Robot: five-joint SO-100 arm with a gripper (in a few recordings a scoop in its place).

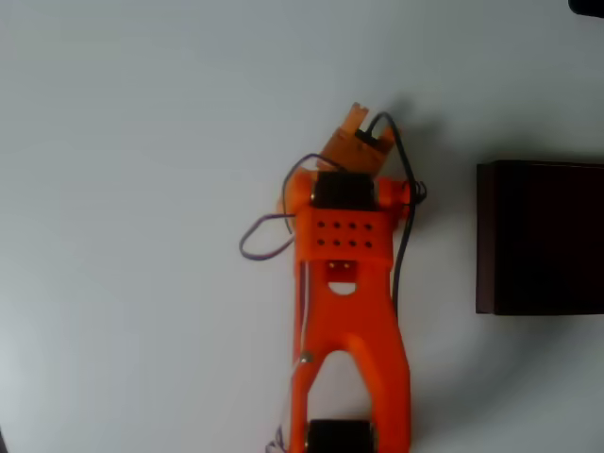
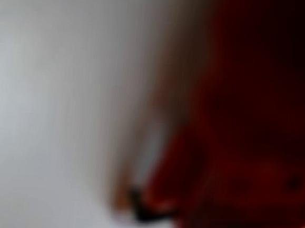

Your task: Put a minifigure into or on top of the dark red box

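Plain white table (image 1: 142, 189); orange gripper (image 1: 359, 127) left of the dark red box (image 1: 543, 236), jaws partly open and closing. Minifigure judged light, rigid, slippery: grip its body.

Plain white table (image 1: 142, 189) — bare, matte, evenly lit, small dark object (image 1: 587, 6) at the overhead view's top-right corner

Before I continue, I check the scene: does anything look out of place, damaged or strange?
Nothing looks spilled or damaged. The large dark maroon rectangular box sits squarely at the right edge of the overhead view, apart from the orange claw. The wrist view is too blurred to judge anything.
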